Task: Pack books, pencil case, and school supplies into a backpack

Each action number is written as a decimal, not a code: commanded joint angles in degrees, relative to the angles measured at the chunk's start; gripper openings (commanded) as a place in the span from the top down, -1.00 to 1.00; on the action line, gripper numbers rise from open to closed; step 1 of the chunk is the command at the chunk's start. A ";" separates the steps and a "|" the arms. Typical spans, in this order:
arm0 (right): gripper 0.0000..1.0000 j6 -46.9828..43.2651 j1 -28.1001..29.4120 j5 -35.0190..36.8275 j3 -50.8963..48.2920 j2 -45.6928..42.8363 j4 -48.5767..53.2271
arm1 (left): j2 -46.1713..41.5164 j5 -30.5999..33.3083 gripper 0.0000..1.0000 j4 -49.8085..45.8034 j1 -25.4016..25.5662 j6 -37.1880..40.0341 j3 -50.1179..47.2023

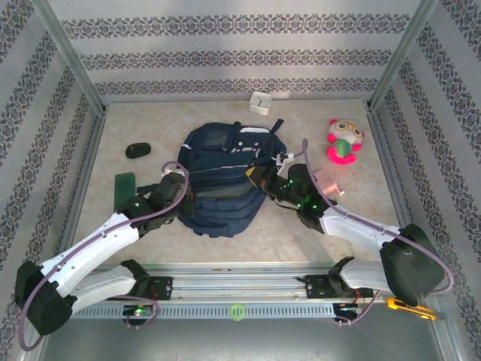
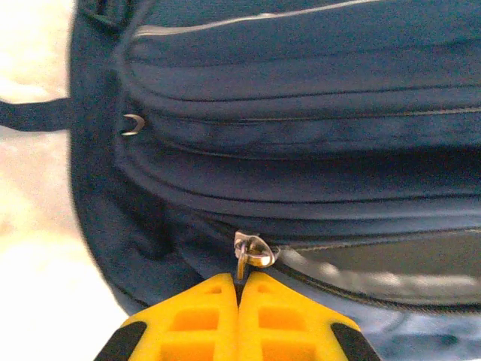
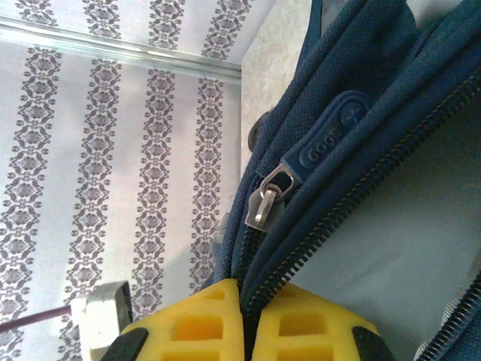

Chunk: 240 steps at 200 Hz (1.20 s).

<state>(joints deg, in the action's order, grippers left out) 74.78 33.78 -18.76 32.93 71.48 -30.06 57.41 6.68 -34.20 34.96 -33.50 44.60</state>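
The backpack (image 1: pixel 225 150) lay in the middle of the table (image 1: pixel 308 120), between both grippers. The left gripper (image 2: pixel 240 284), at its 9 o'clock side, had its fingers pressed together on a metal zipper pull (image 2: pixel 252 251). The right gripper (image 3: pixel 242 292), at its 3 o'clock side, pinched the backpack's zipper edge.

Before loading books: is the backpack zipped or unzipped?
Partly unzipped. Right wrist view: backpack zipper teeth parted, pale lining showing. Left wrist view: gap opens right of the zipper pull. Full extent: cannot tell.
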 commanded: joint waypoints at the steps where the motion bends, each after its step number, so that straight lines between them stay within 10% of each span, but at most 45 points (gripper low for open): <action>1: 1.00 -0.62 -3.89 -9.42 0.43 -1.61 -3.13 | -0.39 2.19 1.00 -3.16 -4.62 5.95 -1.21; 75: 0.99 -4.31 -16.68 -32.24 4.23 4.53 -1.49 | 1.01 -9.59 1.00 6.49 -11.56 16.16 -1.56; 113: 0.01 -13.10 -22.19 -38.90 6.27 6.93 6.59 | -2.29 -18.11 1.00 11.85 -11.56 17.41 -4.35; 163: -0.20 -51.44 -16.53 -10.64 15.41 -10.74 51.54 | -0.84 -23.14 1.00 12.31 -11.56 21.31 -2.62; 240: -0.42 -90.79 12.43 2.99 22.69 0.77 41.51 | 0.23 -30.24 1.00 12.87 -11.51 22.12 -0.50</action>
<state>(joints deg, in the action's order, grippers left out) 0.93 42.52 -19.77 50.81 63.83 13.91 57.95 -18.55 -25.23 23.88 -12.34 41.76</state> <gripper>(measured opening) 0.702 0.039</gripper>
